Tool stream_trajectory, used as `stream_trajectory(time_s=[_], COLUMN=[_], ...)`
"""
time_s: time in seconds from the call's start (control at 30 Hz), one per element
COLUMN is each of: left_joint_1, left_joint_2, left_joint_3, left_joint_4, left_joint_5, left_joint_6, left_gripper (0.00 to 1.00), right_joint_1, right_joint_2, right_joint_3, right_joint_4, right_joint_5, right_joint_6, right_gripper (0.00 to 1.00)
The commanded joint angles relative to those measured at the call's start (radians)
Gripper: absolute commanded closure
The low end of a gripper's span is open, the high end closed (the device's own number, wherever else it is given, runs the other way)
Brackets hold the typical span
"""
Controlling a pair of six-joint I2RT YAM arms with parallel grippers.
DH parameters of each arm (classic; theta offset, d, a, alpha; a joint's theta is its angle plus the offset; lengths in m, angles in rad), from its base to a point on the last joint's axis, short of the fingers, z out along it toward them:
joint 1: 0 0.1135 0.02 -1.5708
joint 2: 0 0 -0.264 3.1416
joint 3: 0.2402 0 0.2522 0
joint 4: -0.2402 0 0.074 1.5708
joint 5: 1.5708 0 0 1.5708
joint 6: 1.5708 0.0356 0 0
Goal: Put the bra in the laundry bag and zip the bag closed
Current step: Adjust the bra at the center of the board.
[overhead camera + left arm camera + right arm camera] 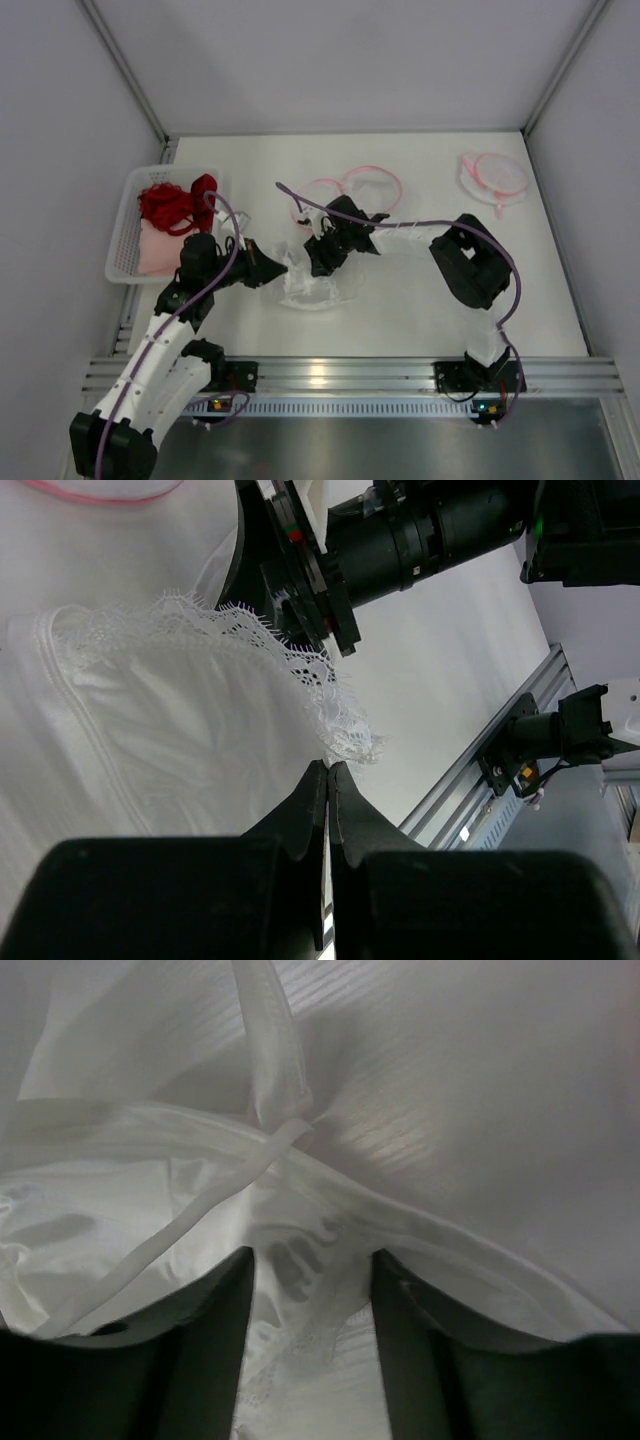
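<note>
Bra (pixel 312 287) fabric, white with a lace hem, is found crumpled on the surface (pixel 420 310) just beyond the arm bases, between the two tools and outside any bag. The left tool (pixel 327 770) is seen pressed closed at the lace corner, and the hem is judged to be pinched there. The right tool (pixel 312 1295) is held open, with folds of the bra lying between its fingers but not yet clamped. The step in hand is judged to be the pick-up. Next, the right tool would need to be closed on the cloth and the garment carried to the pink-rimmed laundry bag (pixel 355 188) just behind, whose mouth would have to be opened. Further off, a second bag (pixel 495 172) and a basket (pixel 125 240) of red garments (pixel 175 200) are shown only from above. The state of the fingers is settled by the wrist views. No zip can be made out anywhere.
</note>
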Motion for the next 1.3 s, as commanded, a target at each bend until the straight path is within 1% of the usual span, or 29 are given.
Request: stream_trajectory(time_s=[0.0, 0.07, 0.1, 0.13, 0.2, 0.23, 0.27, 0.33, 0.4, 0.43, 0.47, 0.5, 0.53, 0.6, 0.67, 0.7, 0.73, 0.77, 0.8, 0.87, 0.93, 0.97, 1.0, 1.03, 1.07, 1.1, 1.17, 1.2, 1.27], left_joint_1=[0.012, 0.015, 0.016, 0.016, 0.016, 0.016, 0.016, 0.016, 0.016, 0.016, 0.016, 0.016, 0.016, 0.016, 0.016, 0.016, 0.015, 0.015, 0.015, 0.015, 0.016, 0.016, 0.016, 0.016, 0.016, 0.015, 0.015, 0.015, 0.013], left_joint_2=[-0.005, -0.009, -0.011, -0.013, -0.013, -0.013, -0.01, 0.004, 0.03, 0.04, 0.064, 0.078, 0.104, 0.133, 0.184, 0.199, 0.23, 0.242, 0.253, 0.257, 0.224, 0.212, 0.201, 0.192, 0.198, 0.211, 0.285, 0.358, 0.435], left_joint_3=[0.012, 0.007, 0.004, 0.002, -0.008, -0.014, -0.024, -0.037, -0.054, -0.059, -0.063, -0.073, -0.074, -0.076, -0.071, -0.065, -0.053, -0.044, -0.033, -0.011, 0.015, 0.056, 0.077, 0.094, 0.135, 0.157, 0.229, 0.251, 0.295], left_joint_4=[0.07, 0.093, 0.097, 0.099, 0.126, 0.139, 0.151, 0.195, 0.222, 0.222, 0.222, 0.251, 0.252, 0.251, 0.236, 0.196, 0.177, 0.133, 0.119, 0.105, 0.081, 0.069, 0.059, 0.062, 0.059, 0.053, 0.027, 0.018, -0.025], left_joint_5=[0.05, 0.075, 0.078, 0.086, 0.092, 0.093, 0.096, 0.11, 0.113, 0.113, 0.112, 0.119, 0.121, 0.124, 0.13, 0.129, 0.124, 0.118, 0.121, 0.136, 0.139, 0.12, 0.098, 0.057, 0.049, 0.041, 0.03, 0.029, 0.014], left_joint_6=[-0.008, -0.018, -0.024, -0.036, -0.054, -0.062, -0.071, -0.096, -0.117, -0.123, -0.128, -0.136, -0.14, -0.148, -0.14, -0.125, -0.117, -0.113, -0.096, -0.087, -0.026, 0.043, 0.074, 0.108, 0.183, 0.217, 0.302, 0.324, 0.366], left_gripper=[1.0, 1.0, 1.0, 1.0, 1.0, 1.0, 1.0, 1.0, 0.99, 0.96, 0.94, 0.93, 0.9, 0.86, 0.79, 0.77, 0.7, 0.67, 0.65, 0.64, 0.63, 0.62, 0.62, 0.59, 0.54, 0.53, 0.51, 0.48, 0.48], right_joint_1=[0.007, -0.002, -0.008, -0.028, -0.078, -0.104, -0.127, -0.21, -0.264, -0.316, -0.339, -0.361, -0.397, -0.428, -0.459, -0.466, -0.476, -0.477, -0.479, -0.48, -0.48, -0.48, -0.48, -0.48, -0.482, -0.482, -0.482, -0.483, -0.482], right_joint_2=[0.016, 0.005, -0.005, -0.036, -0.114, -0.148, -0.182, -0.286, -0.385, -0.421, -0.456, -0.528, -0.562, -0.666, -0.723, -0.758, -0.768, -0.774, -0.768, -0.76, -0.74, -0.733, -0.73, -0.728, -0.723, -0.72, -0.699, -0.688, -0.661], right_joint_3=[-0.007, -0.022, -0.03, -0.041, -0.096, -0.12, -0.178, -0.237, -0.324, -0.353, -0.408, -0.432, -0.453, -0.515, -0.551, -0.556, -0.561, -0.561, -0.558, -0.55, -0.539, -0.536, -0.535, -0.535, -0.535, -0.533, -0.522, -0.516, -0.496], right_joint_4=[-0.006, -0.024, -0.038, -0.056, -0.067, -0.064, -0.061, -0.063, -0.064, -0.063, -0.063, -0.066, -0.067, -0.069, -0.073, -0.087, -0.09, -0.093, -0.113, -0.119, -0.136, -0.141, -0.145, -0.144, -0.144, -0.144, -0.153, -0.159, -0.173], right_joint_5=[0.027, 0.021, 0.02, 0.024, 0.02, 0.017, 0.013, 0.007, 0.004, 0.005, 0.019, 0.027, 0.062, 0.092, 0.148, 0.161, 0.181, 0.18, 0.177, 0.159, 0.148, 0.152, 0.157, 0.163, 0.163, 0.163, 0.162, 0.159, 0.152], right_joint_6=[0.002, 0.009, 0.016, 0.032, 0.043, 0.084, 0.095, 0.128, 0.149, 0.157, 0.163, 0.166, 0.168, 0.169, 0.171, 0.166, 0.163, 0.158, 0.146, 0.138, 0.12, 0.106, 0.102, 0.102, 0.095, 0.097, 0.097, 0.097, 0.092], right_gripper=[0.56, 0.74, 0.86, 1.0, 1.0, 1.0, 1.0, 1.0, 1.0, 1.0, 1.0, 1.0, 1.0, 1.0, 1.0, 1.0, 1.0, 1.0, 1.0, 1.0, 1.0, 1.0, 1.0, 1.0, 1.0, 1.0, 1.0, 1.0, 1.0])
